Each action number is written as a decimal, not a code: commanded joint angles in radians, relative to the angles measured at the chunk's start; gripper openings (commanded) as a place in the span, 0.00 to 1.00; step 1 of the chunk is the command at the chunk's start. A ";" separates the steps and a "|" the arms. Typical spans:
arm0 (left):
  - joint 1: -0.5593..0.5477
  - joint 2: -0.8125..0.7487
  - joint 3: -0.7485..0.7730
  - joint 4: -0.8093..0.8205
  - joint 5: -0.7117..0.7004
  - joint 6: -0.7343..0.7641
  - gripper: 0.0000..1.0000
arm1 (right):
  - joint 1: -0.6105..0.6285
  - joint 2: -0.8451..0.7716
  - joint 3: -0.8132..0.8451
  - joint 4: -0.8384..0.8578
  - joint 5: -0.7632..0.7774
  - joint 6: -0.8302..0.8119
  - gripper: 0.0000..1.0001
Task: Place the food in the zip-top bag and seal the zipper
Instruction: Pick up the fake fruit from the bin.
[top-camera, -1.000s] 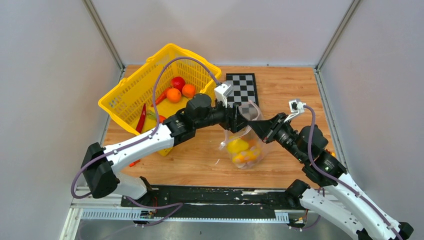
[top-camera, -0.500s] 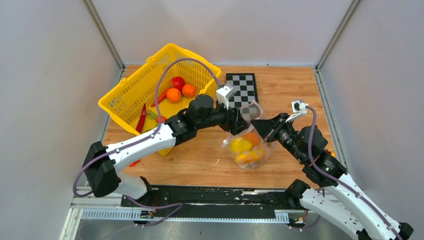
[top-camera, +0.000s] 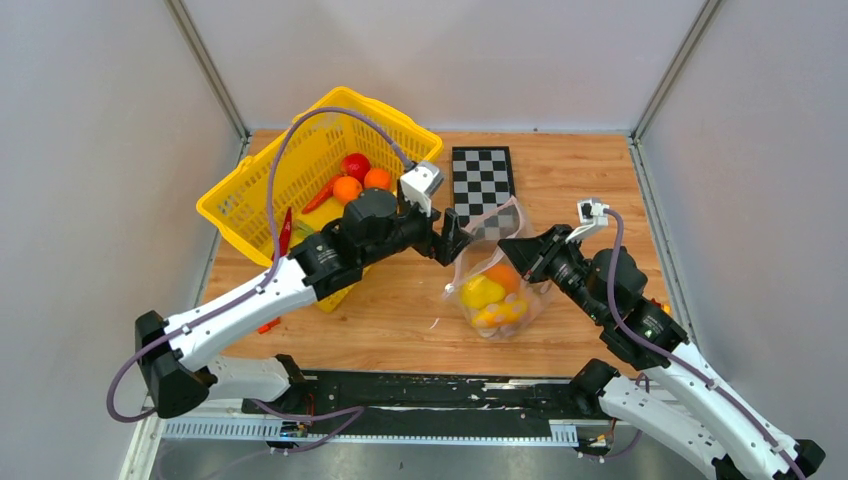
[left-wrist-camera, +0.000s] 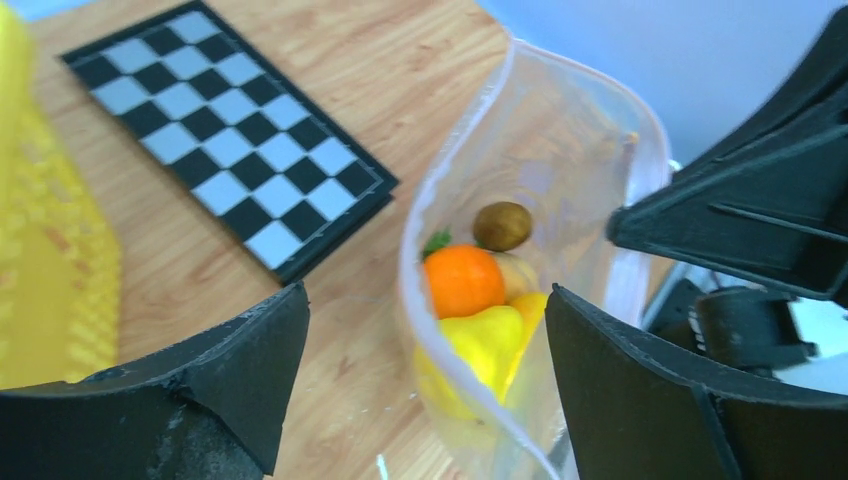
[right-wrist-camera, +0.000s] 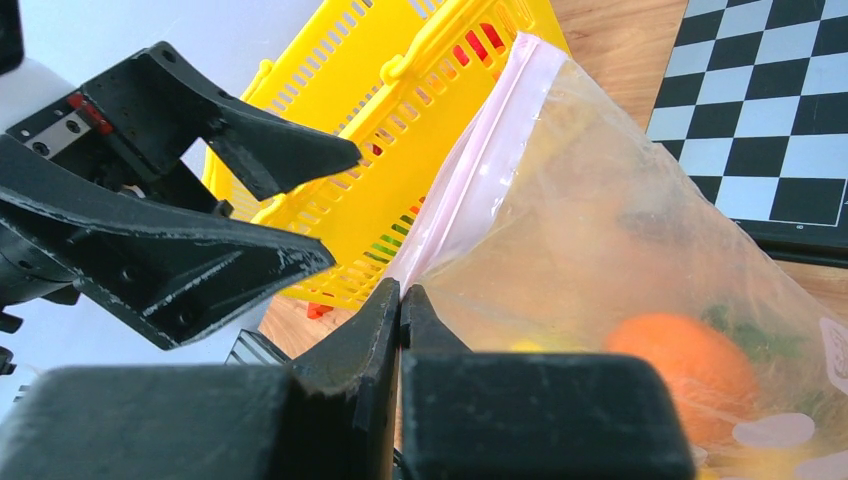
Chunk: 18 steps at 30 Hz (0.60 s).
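The zip-top bag (top-camera: 497, 290) stands on the table with its mouth open. Inside lies food: an orange piece (left-wrist-camera: 465, 280), a yellow piece (left-wrist-camera: 487, 340) and a small brown one (left-wrist-camera: 502, 225). My right gripper (right-wrist-camera: 400, 290) is shut on the bag's rim at the pink zipper (right-wrist-camera: 480, 160) and holds that side up. My left gripper (left-wrist-camera: 425, 300) is open and empty, hovering just left of the bag's mouth (top-camera: 450, 240). The zipper strip (left-wrist-camera: 420, 215) is unsealed and curves between its fingers.
A yellow basket (top-camera: 250, 190) at the back left holds more food, red (top-camera: 355, 165) and orange (top-camera: 347, 189) pieces and a red chili (top-camera: 285, 232). A checkerboard (top-camera: 483, 180) lies behind the bag. Grey walls enclose the table on three sides.
An orange piece now lies in the bag on top of the yellow one. My left gripper has opened wider and drawn back to the left, out of the bag's mouth. The right gripper keeps its hold.
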 joint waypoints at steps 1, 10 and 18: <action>0.007 -0.070 0.044 -0.068 -0.211 0.075 0.96 | -0.003 0.000 0.013 0.024 0.000 -0.001 0.00; 0.246 -0.096 0.058 -0.132 -0.283 0.005 1.00 | -0.003 -0.001 0.020 0.021 -0.007 0.001 0.00; 0.466 -0.015 0.059 -0.156 -0.213 -0.075 1.00 | -0.002 -0.006 0.021 0.017 -0.008 -0.005 0.00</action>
